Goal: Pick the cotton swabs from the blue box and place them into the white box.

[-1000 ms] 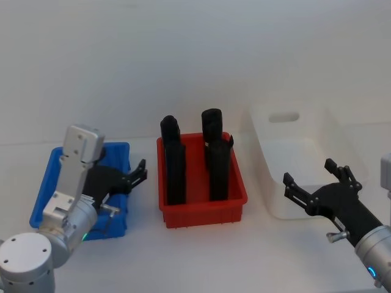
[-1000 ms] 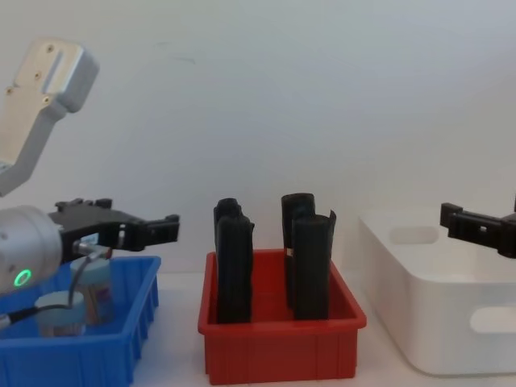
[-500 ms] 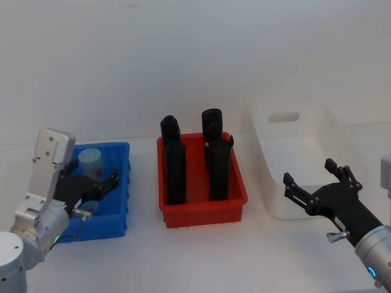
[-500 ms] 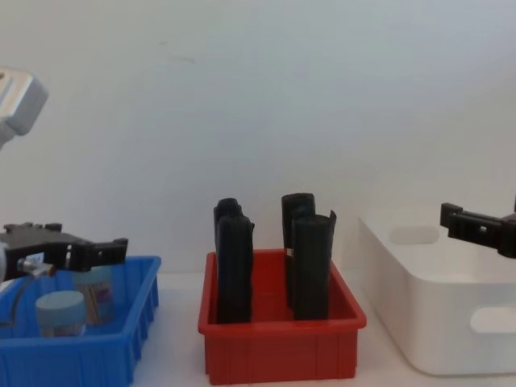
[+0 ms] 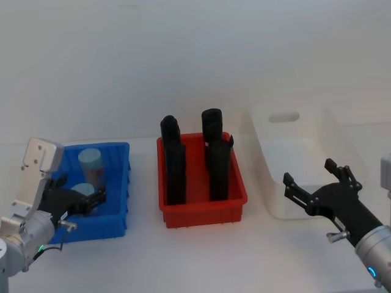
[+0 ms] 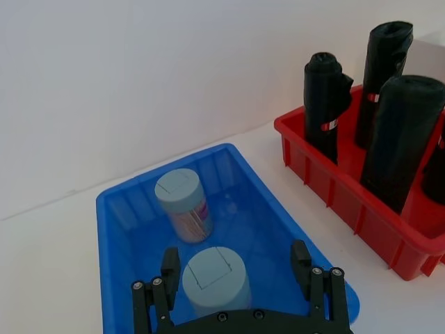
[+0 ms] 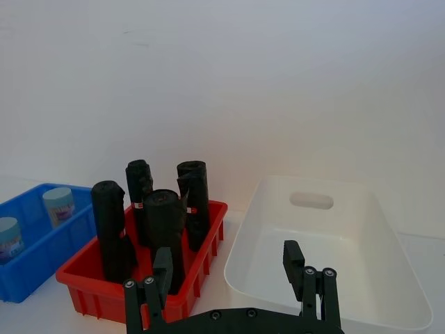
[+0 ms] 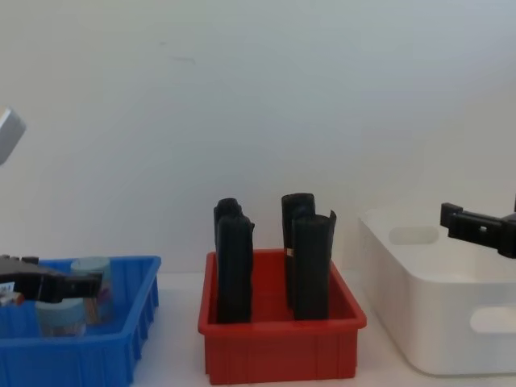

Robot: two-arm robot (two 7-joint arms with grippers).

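Observation:
Two cotton swabs jars stand in the blue box [image 5: 119,183]: a far one [image 5: 91,163] and a near one [image 5: 81,190]. In the left wrist view the far jar [image 6: 184,205] is upright and the near jar [image 6: 214,278] sits just ahead of my left gripper [image 6: 235,259]. That gripper is open, its fingers [image 6: 170,263] spread wider than the near lid and touching nothing. In the head view it [image 5: 82,199] hovers at the box's near end. My right gripper [image 5: 308,173] hangs open and empty in front of the white box [image 5: 293,207].
A red bin [image 5: 204,210] holding several tall black rolls [image 5: 176,165] stands between the blue box and the white box. The chest view shows the rolls [image 8: 310,266] rising well above the bin's rim [image 8: 282,326]. The white tabletop lies bare in front of all three boxes.
My left arm has drawn back toward the body and to the left, from over the blue box's right side to its near end, uncovering both jars. The right arm has not moved.

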